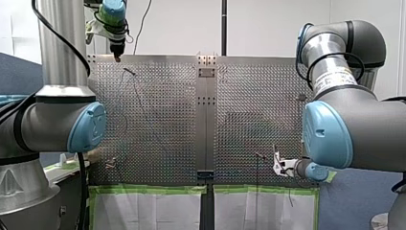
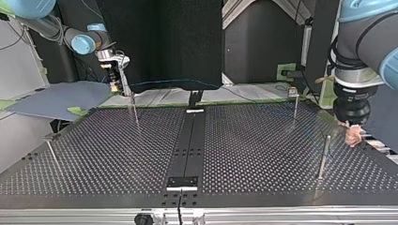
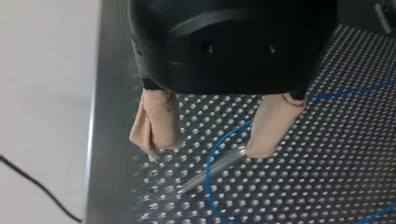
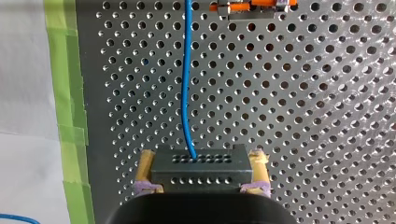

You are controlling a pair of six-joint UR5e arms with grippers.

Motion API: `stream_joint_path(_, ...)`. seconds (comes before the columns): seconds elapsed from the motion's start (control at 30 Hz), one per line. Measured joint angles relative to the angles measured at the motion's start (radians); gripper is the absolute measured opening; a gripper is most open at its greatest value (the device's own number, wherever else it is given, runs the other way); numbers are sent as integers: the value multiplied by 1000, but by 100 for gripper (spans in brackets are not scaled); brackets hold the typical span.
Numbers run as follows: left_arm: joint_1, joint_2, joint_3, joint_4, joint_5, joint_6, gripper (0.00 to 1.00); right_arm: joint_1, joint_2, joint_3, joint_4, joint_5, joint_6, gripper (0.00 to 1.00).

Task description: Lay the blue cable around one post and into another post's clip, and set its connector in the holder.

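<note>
My right gripper (image 4: 201, 156) clamps a dark, boxy, hole-dotted connector (image 4: 201, 170) between yellow pads (image 4: 145, 163), beside green tape (image 4: 65, 93) at the edge of the table (image 4: 303, 93). The smooth blue cable (image 4: 187, 70) runs from it across open perforated metal. My left gripper (image 3: 205, 149) (wrinkled beige pads (image 3: 156, 119)) stands spread at the front view's far-left corner, the cable curving past a thin steel post (image 3: 210, 170).

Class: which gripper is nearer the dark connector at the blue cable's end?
My right. The right gripper holds the connector between its yellow pads; the left gripper is across the table, open, one beige pad next to a post.
</note>
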Motion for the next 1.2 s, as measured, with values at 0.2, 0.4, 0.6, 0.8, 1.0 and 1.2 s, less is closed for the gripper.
stream_joint_path(0.2, -2, 0, 0, -39, 0, -1, 100, 0, 0, 0, -1, 0, -1, 0)
stream_joint_path(0.4, -3, 0, 0, -43, 0, -3, 100, 0, 0, 0, 0, 0, -1, 0)
stream_joint_path(0.6, -7, 0, 0, -43, -3, -5, 100, 1, 0, 0, 2, 0, -2, 0)
stream_joint_path(0.8, -10, 0, 0, -43, -14, -6, 100, 2, 0, 0, 0, 0, -2, 0)
stream_joint_path(1.0, -11, 0, 0, -43, -16, -8, 100, 3, 0, 0, -1, 0, -2, 0)
stream_joint_path(1.2, -12, 0, 0, -43, -16, -9, 100, 2, 0, 0, 0, 0, -3, 0)
